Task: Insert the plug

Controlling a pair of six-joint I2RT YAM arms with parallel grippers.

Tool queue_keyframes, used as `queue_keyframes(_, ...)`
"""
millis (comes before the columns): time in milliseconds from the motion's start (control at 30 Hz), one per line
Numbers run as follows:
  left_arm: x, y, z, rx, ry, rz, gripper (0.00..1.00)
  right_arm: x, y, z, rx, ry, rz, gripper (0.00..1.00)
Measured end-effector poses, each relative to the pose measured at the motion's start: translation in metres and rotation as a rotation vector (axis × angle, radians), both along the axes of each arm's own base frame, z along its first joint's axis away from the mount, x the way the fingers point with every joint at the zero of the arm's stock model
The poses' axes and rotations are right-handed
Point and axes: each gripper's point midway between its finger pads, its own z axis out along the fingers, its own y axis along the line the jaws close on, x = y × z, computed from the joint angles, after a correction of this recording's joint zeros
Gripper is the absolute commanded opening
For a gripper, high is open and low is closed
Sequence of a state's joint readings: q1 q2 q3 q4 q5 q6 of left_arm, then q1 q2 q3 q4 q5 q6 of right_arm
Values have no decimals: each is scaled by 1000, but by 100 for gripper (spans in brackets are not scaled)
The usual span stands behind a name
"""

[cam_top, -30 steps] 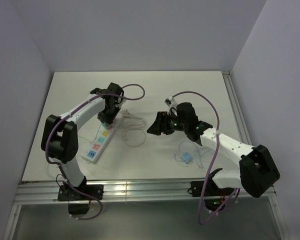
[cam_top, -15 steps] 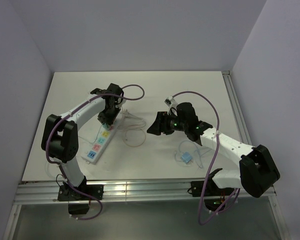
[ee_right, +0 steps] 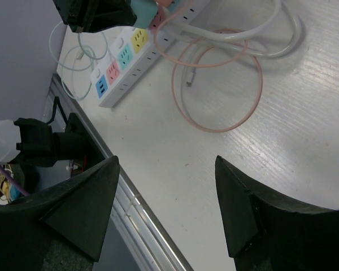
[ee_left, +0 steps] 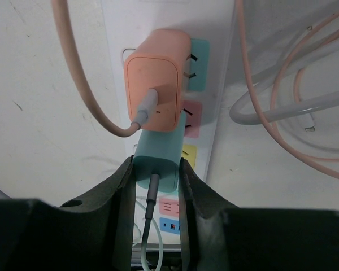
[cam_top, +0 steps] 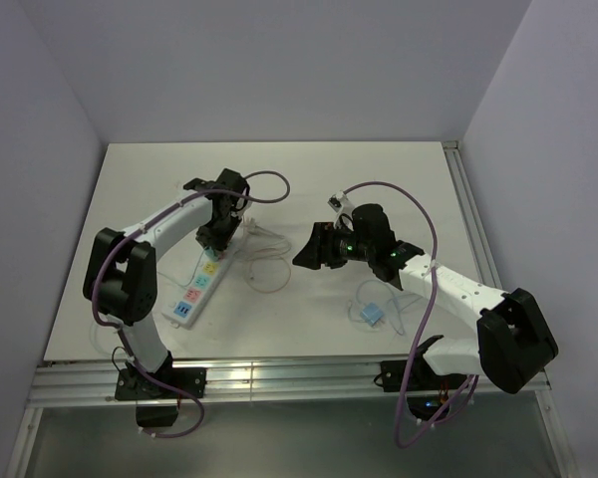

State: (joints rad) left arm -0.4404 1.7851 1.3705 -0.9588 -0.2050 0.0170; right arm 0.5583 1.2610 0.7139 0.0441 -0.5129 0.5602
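Left wrist view: your left gripper point(ee_left: 154, 169) is pinching the teal plug point(ee_left: 158, 152), one dark finger pressed against each of its long sides. The plug stands on the white power strip point(ee_left: 158, 14), its far end touching the orange plug point(ee_left: 155, 84) that sits in the neighbouring socket. You cannot tell from this angle whether the teal plug's prongs are fully seated. A thin grey wire point(ee_left: 151, 206) leaves its near face and runs back between the fingers. A thick pink cable point(ee_left: 69, 48) curves away from the orange plug over the left edge of the strip, and further loops of pink and white cable lie on the table to the right of the strip. Top view: the left gripper point(cam_top: 212, 239) is over the far half of the power strip point(cam_top: 194, 294), which lies diagonally on the white table point(cam_top: 379, 179). The right gripper point(cam_top: 309, 249) is near the middle of the table, well apart from the strip. A small blue adapter point(cam_top: 371, 314) with a pale cord lies on the table beside the right arm. Right wrist view: your right gripper point(ee_right: 166, 169) is spread wide with nothing between its fingers. Beyond it you see the cable loops and the coloured sockets of the strip.
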Motion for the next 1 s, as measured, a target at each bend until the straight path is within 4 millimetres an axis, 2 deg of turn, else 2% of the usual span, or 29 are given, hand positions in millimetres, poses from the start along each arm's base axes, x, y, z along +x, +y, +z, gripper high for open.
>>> queue_keyframes(433,-2,-1,-9,68,-47,-30,0,0,0,0,-1,0,-1,75)
queue_keyframes(600,5,3,-11,75,-61,-25,0,0,-1,-1,-5,2,-4,75)
queue_keyframes(800,18,8,-10,32,-40,3,0,1,-2,-2,-10,5,-9,75)
queue_keyframes(1000,21,10,-9,-52,34,5,0,0,-2,-4,-15,11,-10,75)
